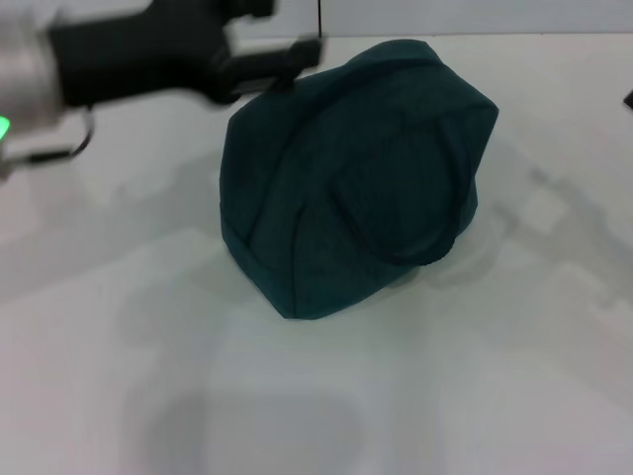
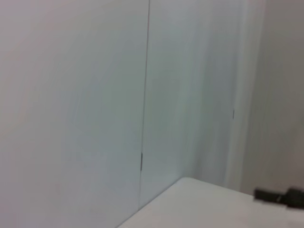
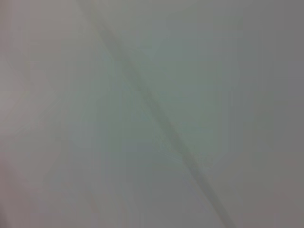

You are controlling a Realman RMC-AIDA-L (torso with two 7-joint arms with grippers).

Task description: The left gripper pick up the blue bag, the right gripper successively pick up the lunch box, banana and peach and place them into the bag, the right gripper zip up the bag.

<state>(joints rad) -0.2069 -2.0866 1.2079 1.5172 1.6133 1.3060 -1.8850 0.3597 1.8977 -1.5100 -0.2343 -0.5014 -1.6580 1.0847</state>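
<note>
The blue bag (image 1: 361, 173) lies on the white table (image 1: 119, 327) in the middle of the head view. It looks closed, with one loop handle (image 1: 396, 233) lying flat on its side. My left gripper (image 1: 282, 32) comes in from the upper left. Its two black fingers stand apart, and the lower finger (image 1: 292, 54) is just at the bag's top left edge. I cannot tell whether it touches the fabric. The lunch box, banana and peach are out of view. The right gripper does not show.
A white wall with a vertical seam (image 2: 145, 95) stands behind the table. The table's far corner (image 2: 190, 183) shows in the left wrist view, with a small dark object (image 2: 280, 195) beside it. A dark sliver (image 1: 629, 99) sits at the head view's right edge.
</note>
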